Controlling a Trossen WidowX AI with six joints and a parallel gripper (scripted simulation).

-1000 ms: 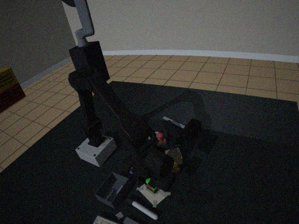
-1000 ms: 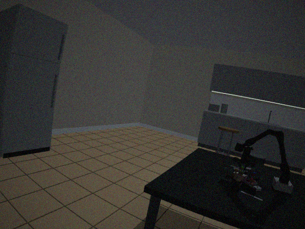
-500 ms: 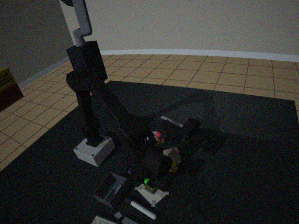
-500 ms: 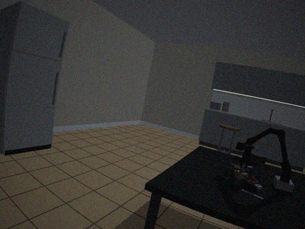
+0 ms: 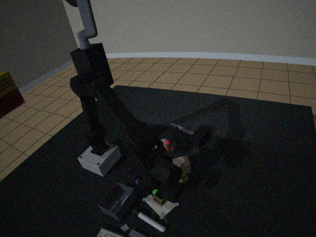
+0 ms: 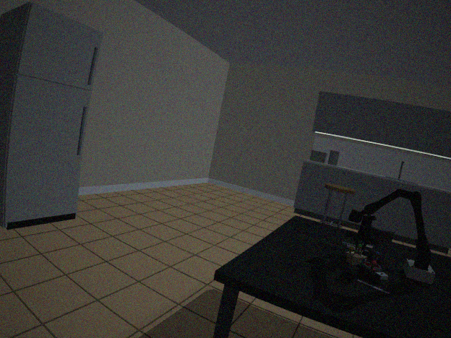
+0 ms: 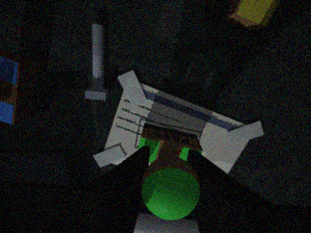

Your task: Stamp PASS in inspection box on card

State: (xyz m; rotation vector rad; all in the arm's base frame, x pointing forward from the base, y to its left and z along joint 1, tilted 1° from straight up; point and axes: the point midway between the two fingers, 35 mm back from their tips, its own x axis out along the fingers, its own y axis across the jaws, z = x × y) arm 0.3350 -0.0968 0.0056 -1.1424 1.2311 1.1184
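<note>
Stamp upright in the closed pincer; its foot covers the box's lower part, mid-frame on the card.

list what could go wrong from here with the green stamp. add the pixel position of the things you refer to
The green stamp [image 5: 155,191] [image 7: 170,193], gripped in the fingers [image 5: 163,195], hides part of the box on the card [image 5: 163,210] [image 7: 224,144], so the print could land across its outline. The stamp might also tilt or slip in the grip when pressed, smearing the print.
</note>
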